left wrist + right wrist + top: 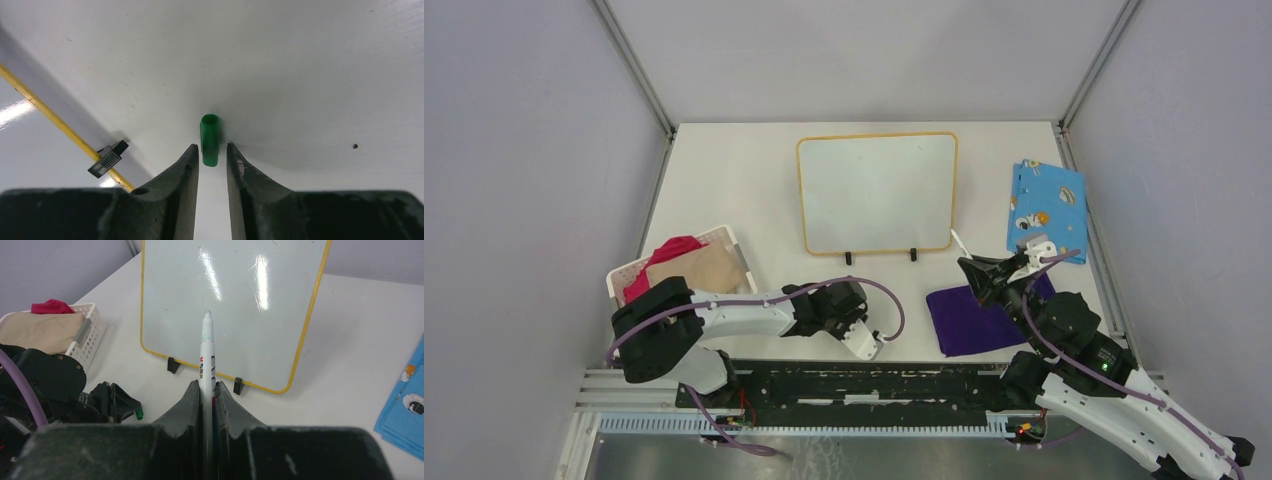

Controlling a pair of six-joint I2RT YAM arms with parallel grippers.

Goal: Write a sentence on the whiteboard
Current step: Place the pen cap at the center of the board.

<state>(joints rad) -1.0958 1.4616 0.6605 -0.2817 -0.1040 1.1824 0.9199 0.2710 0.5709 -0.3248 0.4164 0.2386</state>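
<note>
The whiteboard [876,192] stands upright on two black feet at the table's middle back, with a yellow-orange rim. Its face is blank, and no green sentence shows on it in the top view or the right wrist view [230,305]. My right gripper [206,385] is shut on a white marker [206,350] with its tip bare, pointing at the board from just in front of it; the gripper also shows in the top view [977,268]. My left gripper [212,147] is low over the table, jaws slightly apart. A green cap [209,140] lies between its fingertips with a gap on the right.
A white basket [724,233] with red and beige cloths sits at the left. A purple cloth [974,320] lies under my right arm. A blue patterned cloth [1046,208] lies at the back right. Metal frame posts stand at the table's back corners.
</note>
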